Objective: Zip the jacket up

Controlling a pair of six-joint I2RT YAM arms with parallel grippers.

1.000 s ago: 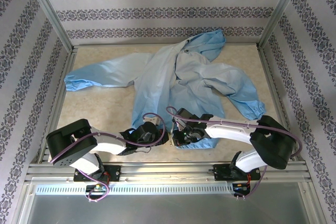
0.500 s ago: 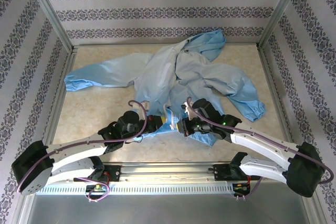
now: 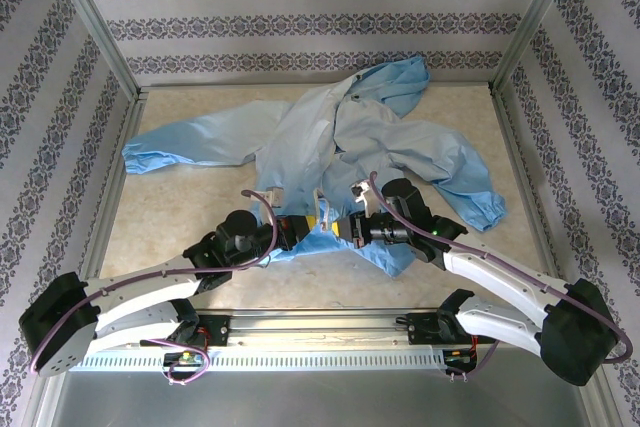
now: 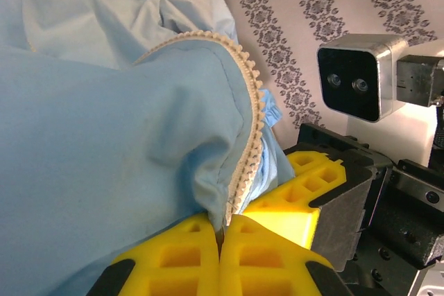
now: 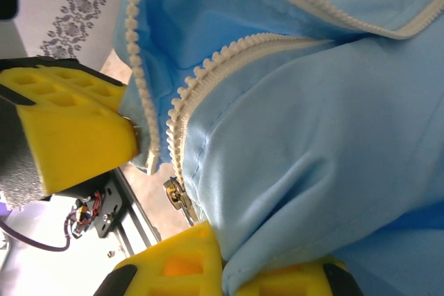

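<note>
The light-blue jacket [image 3: 340,137] lies spread on the table, sleeves out to both sides and hood at the far wall. Its bottom hem is lifted at the front middle. My left gripper [image 3: 312,222] is shut on the left zipper edge; in the left wrist view the yellow fingers [image 4: 180,261] pinch the pale zipper teeth [image 4: 253,123]. My right gripper [image 3: 345,231] is shut on the right front panel [image 5: 312,136] just beside it. The metal zipper slider [image 5: 177,195] hangs at the bottom of that panel's teeth, next to the right fingers [image 5: 173,268]. The two grippers almost touch.
Aluminium rails [image 3: 320,327] frame the table, with slanted posts [image 3: 95,22] at the far corners and patterned walls behind. Bare table [image 3: 170,212] lies left of the hem. The right sleeve's cuff [image 3: 488,209] rests near the right rail.
Both arms have lifted their grippers up from the table, carrying the jacket's bottom hem with them. The grippers stayed shut and close together.
</note>
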